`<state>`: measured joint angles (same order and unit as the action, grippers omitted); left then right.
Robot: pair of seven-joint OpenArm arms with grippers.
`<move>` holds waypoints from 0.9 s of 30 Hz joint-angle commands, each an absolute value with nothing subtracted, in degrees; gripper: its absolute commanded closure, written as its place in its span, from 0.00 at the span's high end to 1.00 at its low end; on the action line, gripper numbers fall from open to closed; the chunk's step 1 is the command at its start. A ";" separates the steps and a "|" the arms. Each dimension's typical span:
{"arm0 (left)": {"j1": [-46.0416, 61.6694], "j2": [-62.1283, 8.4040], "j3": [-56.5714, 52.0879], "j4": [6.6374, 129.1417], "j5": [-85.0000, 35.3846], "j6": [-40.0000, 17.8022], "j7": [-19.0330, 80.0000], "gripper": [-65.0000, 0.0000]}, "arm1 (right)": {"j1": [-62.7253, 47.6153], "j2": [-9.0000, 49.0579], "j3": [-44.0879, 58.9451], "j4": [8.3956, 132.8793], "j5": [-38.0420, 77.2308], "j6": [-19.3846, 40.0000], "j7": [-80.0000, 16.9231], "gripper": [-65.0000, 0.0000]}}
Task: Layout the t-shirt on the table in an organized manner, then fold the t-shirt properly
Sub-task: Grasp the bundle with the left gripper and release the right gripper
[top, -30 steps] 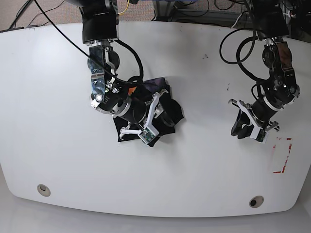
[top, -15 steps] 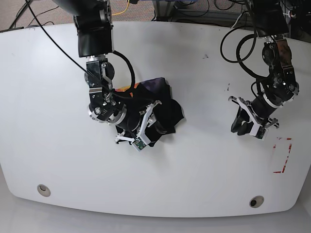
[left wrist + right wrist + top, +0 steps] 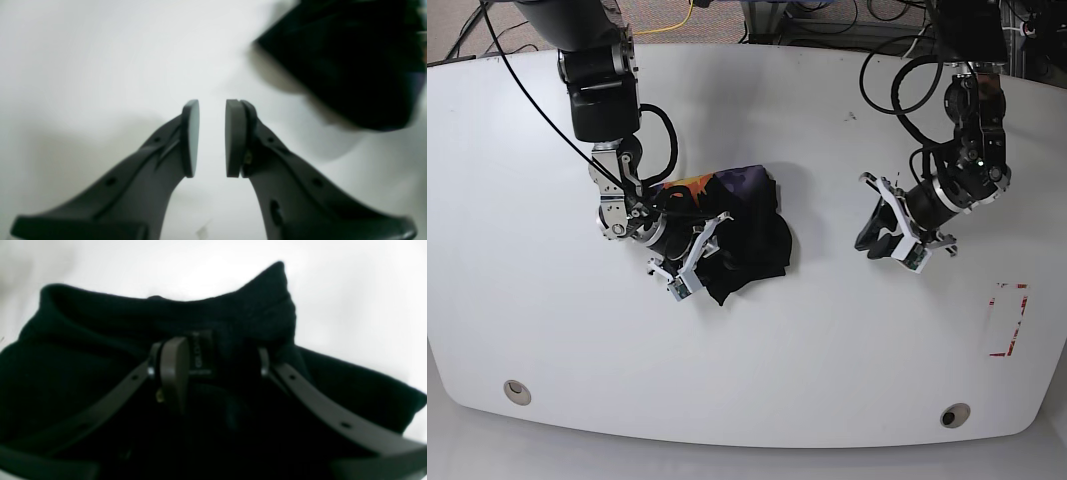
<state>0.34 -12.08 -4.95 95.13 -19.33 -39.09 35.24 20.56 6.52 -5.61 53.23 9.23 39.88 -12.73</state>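
**Two grippers, one crumpled black shirt, one white table**

The right gripper (image 3: 213, 373) sits pressed into the t-shirt (image 3: 742, 235). In its wrist view two slim grey fingers (image 3: 170, 370) stand apart with dark cloth bunched between them, and a small woven neck label (image 3: 201, 351) lies in the gap. The far finger is half sunk in folds, so whether the cloth is truly pinched cannot be told. In the base view this gripper (image 3: 689, 265) lies at the lower left edge of the cloth heap.

The left gripper (image 3: 211, 136) holds nothing. Its two flat, rounded grey pads (image 3: 190, 136) face each other with a narrow strip of bare table showing between them. In the base view it (image 3: 892, 235) hangs over the tabletop well to the right of the shirt, apart from it.

There is one t-shirt: soft, matte black cloth, gathered into a lumpy, irregular mound left of the table's middle. A patch of orange, yellow and purple print (image 3: 717, 185) shows at its upper edge.

There is one table (image 3: 827, 340), white and glossy with rounded edges. Two small round metal-ringed holes sit near its front edge, one at left (image 3: 517, 390) and one at right (image 3: 954, 414). One red tape rectangle (image 3: 1007, 320) marks the right side. Black cables (image 3: 547, 75) trail from the arms.
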 commanded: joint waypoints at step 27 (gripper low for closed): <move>-8.13 3.74 10.77 87.87 -19.65 -28.35 34.07 0.19 | 11.12 11.91 11.47 92.88 9.54 40.00 -34.77 0.39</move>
